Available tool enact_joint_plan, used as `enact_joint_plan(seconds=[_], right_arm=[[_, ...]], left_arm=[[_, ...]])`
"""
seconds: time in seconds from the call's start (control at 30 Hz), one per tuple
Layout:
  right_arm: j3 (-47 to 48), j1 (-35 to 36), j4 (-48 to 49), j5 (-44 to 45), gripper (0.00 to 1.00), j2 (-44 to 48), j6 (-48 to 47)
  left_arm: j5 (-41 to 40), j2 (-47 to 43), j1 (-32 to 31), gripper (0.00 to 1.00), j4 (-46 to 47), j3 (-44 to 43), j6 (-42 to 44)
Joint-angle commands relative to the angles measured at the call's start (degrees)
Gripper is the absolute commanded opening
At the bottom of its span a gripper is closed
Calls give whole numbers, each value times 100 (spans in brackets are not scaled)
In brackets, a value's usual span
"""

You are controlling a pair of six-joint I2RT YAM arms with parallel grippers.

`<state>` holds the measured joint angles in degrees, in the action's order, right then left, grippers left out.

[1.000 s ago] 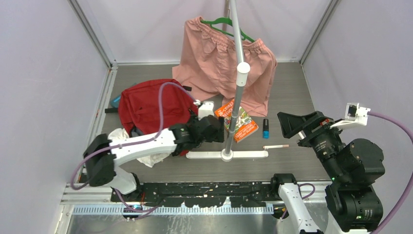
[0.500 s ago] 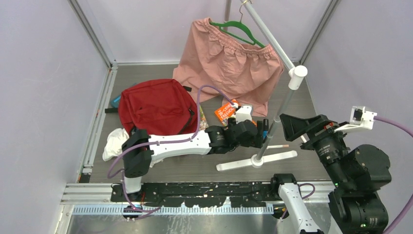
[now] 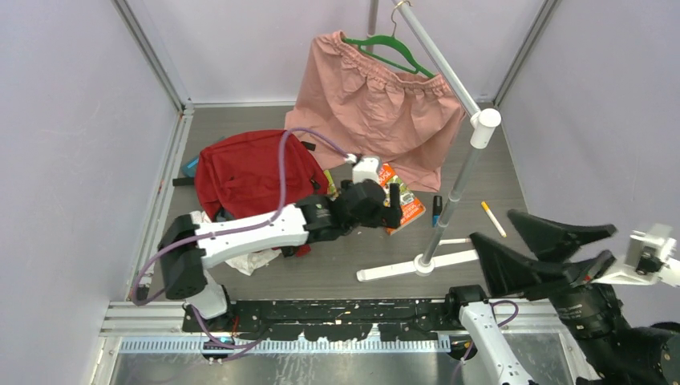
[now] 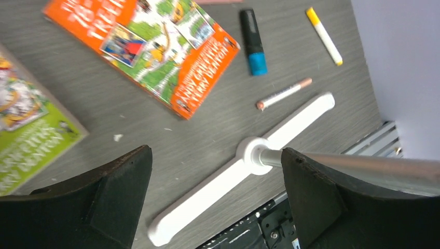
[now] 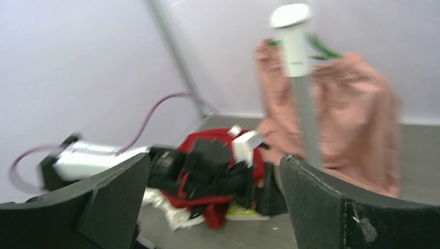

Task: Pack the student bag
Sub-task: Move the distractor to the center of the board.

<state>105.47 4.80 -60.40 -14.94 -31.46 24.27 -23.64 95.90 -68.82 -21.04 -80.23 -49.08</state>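
Top external shows you the main change. The clothes stand [image 3: 453, 188] no longer rises in front of the books. It now stands further to the right with its base skewed, and the pink shorts [image 3: 377, 104] on the green hanger [image 3: 393, 54] have swung over with it. Your left hand [image 3: 394, 200] is back from the pole and hovers over the orange book [image 3: 410, 213], fingers spread, gripping nothing. Your right hand [image 3: 501, 233] now sits high at the near right corner, also spread wide and empty. A yellow-tipped pen [image 3: 493, 218] now lies in the open just right of the pole.

For the task, this reads as clearing the way rather than packing. The student bag [image 3: 248, 172] lies at the far left of the tabletop [image 3: 337, 277], next to the white plastic bag [image 3: 250, 261], and the books and pens all lie outside it. You cannot tell from here whether its zipper is open. The books look easier to reach now, but mind the upright stand, which its base holds up.

In the left wrist view, the orange book's cover carries big white letters cut off by the frame, seemingly "78" and "TRE". Its spine lettering and the green book [image 4: 26, 135] are too blurred to read. The blue-ended marker [image 4: 252, 41] and the pinkish pencil [image 4: 284, 93] show no legible label.
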Motion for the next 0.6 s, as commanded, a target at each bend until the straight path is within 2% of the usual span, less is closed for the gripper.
enact_joint_plan(seconds=[0.0, 0.13, 0.23, 0.43, 0.5, 0.57], right_arm=[[-879, 27, 1315, -3029, 100, -238, 564], [-2047, 52, 2412, -4296, 100, -42, 1461], [-2579, 91, 2621, -4434, 100, 121, 1691], [-3042, -20, 1937, -3947, 100, 221, 1348], [-3298, -40, 1767, -3285, 100, 284, 1342], [-3742, -49, 2047, -2869, 100, 448, 1612]], left_arm=[[226, -915, 620, 95, 83, 307, -10], [-52, -1542, 1022, 96, -265, 459, 378], [-56, -1917, 1502, 96, -536, 469, 582], [105, -2530, 2158, 96, -618, 680, 802], [97, -2657, 2276, 96, -657, 737, 823], [143, -2751, 2352, 96, -649, 789, 888]])
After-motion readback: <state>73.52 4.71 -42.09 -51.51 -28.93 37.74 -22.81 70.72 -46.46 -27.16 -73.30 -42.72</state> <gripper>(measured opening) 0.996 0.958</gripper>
